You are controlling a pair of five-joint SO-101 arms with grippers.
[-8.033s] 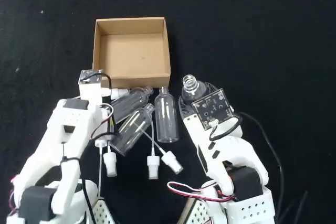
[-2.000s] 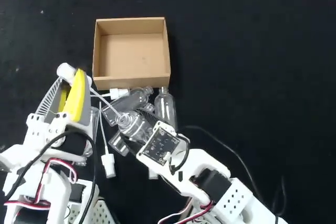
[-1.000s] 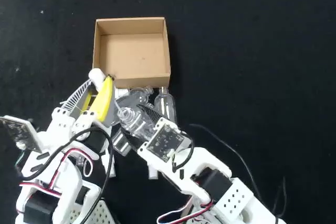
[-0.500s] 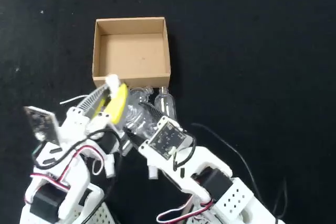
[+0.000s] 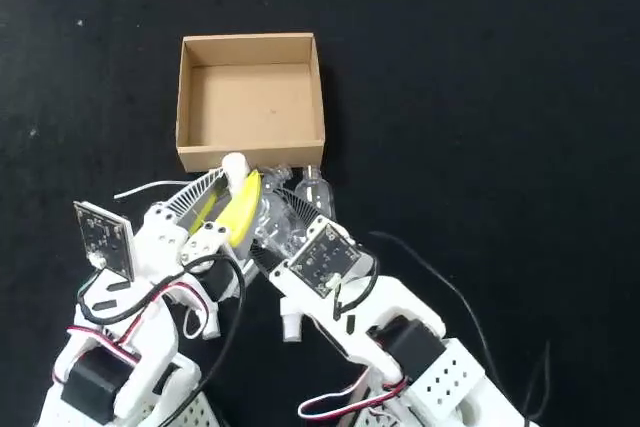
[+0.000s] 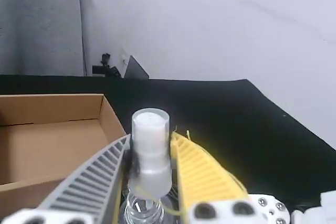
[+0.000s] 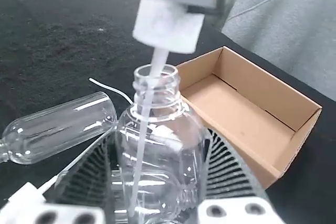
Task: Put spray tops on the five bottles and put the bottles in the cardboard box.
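Left gripper [image 6: 150,141] pinches spray top [image 6: 150,127]; right gripper [image 7: 160,142] clamps bottle [image 7: 157,182]; tube's in neck; lower straight, keep coaxial.

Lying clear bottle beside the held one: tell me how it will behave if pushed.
The lying bottle is round and on its side, so it will probably roll. It looks empty and clear, so it is likely light and easily knocked aside.

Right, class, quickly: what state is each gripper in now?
Left gripper: closed on a spray top.
Right gripper: closed on an upright bottle.
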